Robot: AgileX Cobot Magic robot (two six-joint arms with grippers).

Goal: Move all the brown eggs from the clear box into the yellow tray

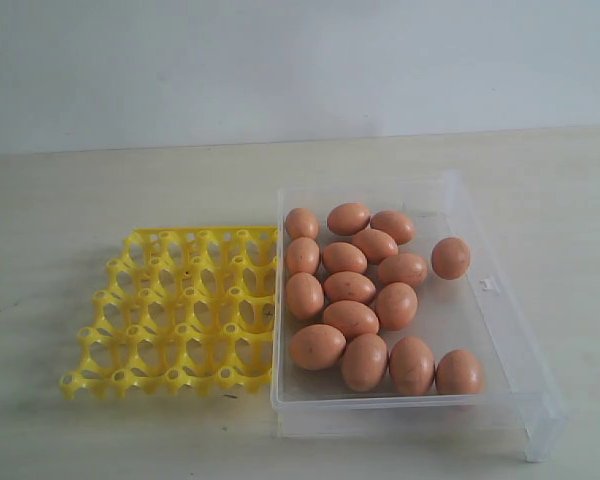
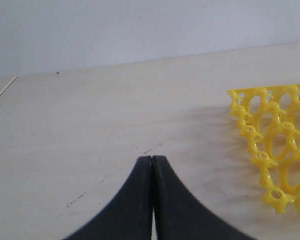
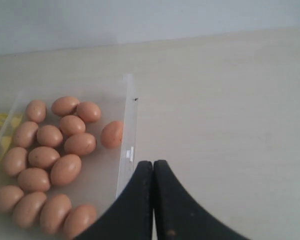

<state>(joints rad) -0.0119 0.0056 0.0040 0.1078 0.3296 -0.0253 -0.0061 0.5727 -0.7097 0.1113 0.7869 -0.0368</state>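
Several brown eggs (image 1: 349,287) lie loose in the clear box (image 1: 500,330) at the right of the exterior view; one egg (image 1: 450,257) sits apart from the cluster. The empty yellow tray (image 1: 180,312) lies against the box's left wall. Neither arm shows in the exterior view. My left gripper (image 2: 153,158) is shut with nothing in it, over bare table beside the tray's corner (image 2: 277,150). My right gripper (image 3: 153,162) is shut and empty, high above the table, with the box of eggs (image 3: 65,169) off to its left.
The pale wooden table (image 1: 100,190) ends at a white wall (image 1: 300,60) behind. Bare tabletop lies left of the tray and right of the box.
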